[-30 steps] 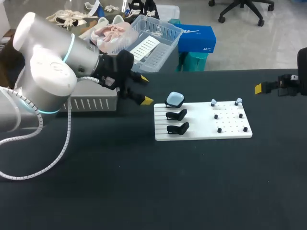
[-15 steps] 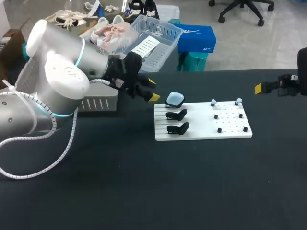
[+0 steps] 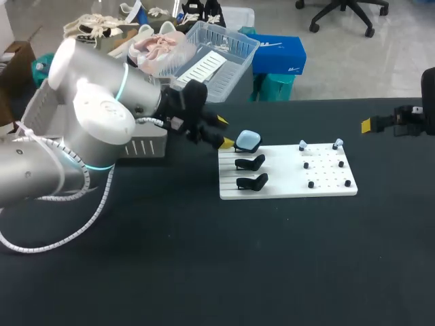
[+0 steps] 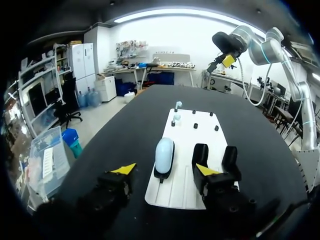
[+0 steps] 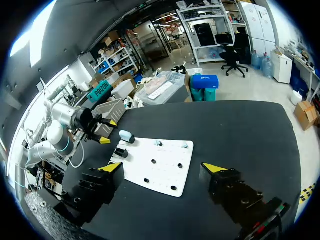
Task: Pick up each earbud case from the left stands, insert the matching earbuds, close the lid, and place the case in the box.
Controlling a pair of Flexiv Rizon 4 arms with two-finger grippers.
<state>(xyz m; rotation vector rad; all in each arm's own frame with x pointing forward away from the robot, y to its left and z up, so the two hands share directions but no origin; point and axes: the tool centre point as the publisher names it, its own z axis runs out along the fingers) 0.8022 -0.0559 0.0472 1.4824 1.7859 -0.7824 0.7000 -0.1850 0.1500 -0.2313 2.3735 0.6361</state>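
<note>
- While the left tool (image 4: pixel 166 170) hangs low at the left end of the white board (image 3: pixel 285 185), its fingers are spread wide and grip nothing.
- Light-blue earbud case (image 4: pixel 164 155) sits on the rearmost stand, just ahead of the left tool and in line with the gap between its fingers. No finger touches it, and its lid looks closed.
- Middle stand (image 3: pixel 251 163) and front stand (image 3: pixel 253 182), both black, sit beside the case on the same board.
- Two pale earbuds (image 3: pixel 303 145) stand on the board's rear row of pegs, right half.
- Right tool (image 5: pixel 163 168) is over the black tabletop (image 3: pixel 204 258) near its right edge, well apart from the board, with fingers spread and nothing between them.
- Grey box (image 3: pixel 139 146) sits at the rear left, partly behind the left arm.
</note>
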